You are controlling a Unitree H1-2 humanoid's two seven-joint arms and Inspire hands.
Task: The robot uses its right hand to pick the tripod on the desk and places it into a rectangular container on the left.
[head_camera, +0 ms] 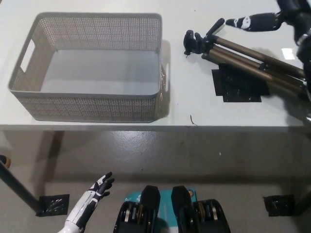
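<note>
The tripod [243,54] lies folded on the white desk at the right, bronze legs running toward the right edge and its black head [194,42] pointing left. My black right hand [277,19] hovers over the tripod's upper side near the top right corner, fingers spread and holding nothing. The grey perforated rectangular basket [92,104] stands on the desk's left half with nothing inside. My white left hand [95,191] hangs open below the desk's front edge at the lower left.
A black tape patch [240,86] lies on the desk under the tripod legs. The desk's front edge [155,127] runs across the middle of the picture, with grey floor below. A bright light reflection [288,53] sits at the far right.
</note>
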